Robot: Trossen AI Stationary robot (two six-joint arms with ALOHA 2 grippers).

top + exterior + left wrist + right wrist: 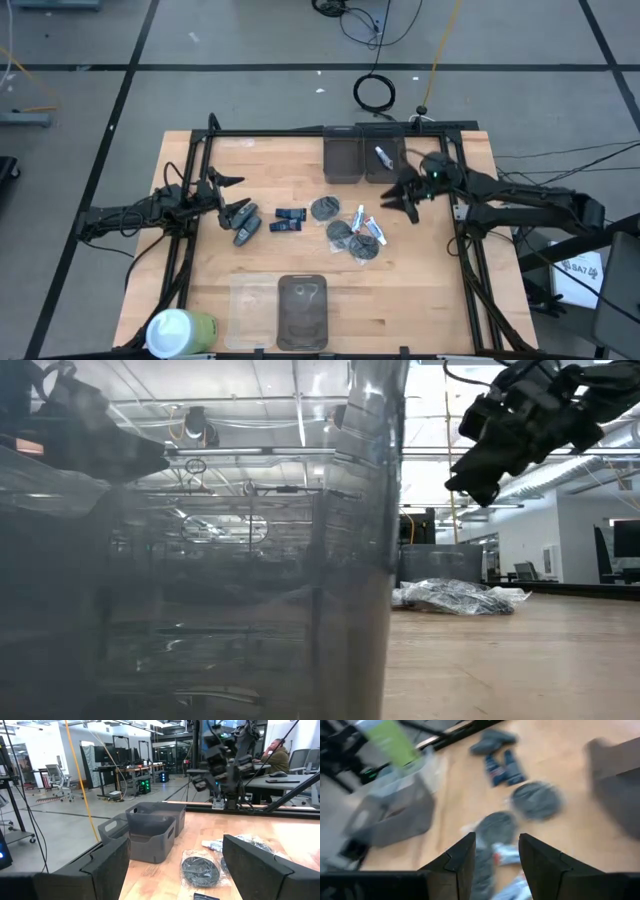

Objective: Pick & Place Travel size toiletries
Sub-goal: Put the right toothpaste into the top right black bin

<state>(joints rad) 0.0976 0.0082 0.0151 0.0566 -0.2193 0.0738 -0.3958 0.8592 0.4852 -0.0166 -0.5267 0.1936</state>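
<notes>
Our right tool [408, 203], fingers apart and grasping nothing, hung just beside the toiletry pile [358, 235], nearer than the left tool [232, 205], which was released.

A see-through bin wall [200, 560] hides perhaps most of the low view's table.

Left arm: reaches in from the table's left edge, held nearly level well above the wood. Left gripper [228, 196]: fingers spread wide, nothing between them, pointing toward the table's middle.

Right arm: comes in from the right edge, elbow bent, wrist raised above the surface. Right gripper [404, 203]: held in the air, tilted downward, fingers [457, 862] partly apart, nothing held.
</notes>
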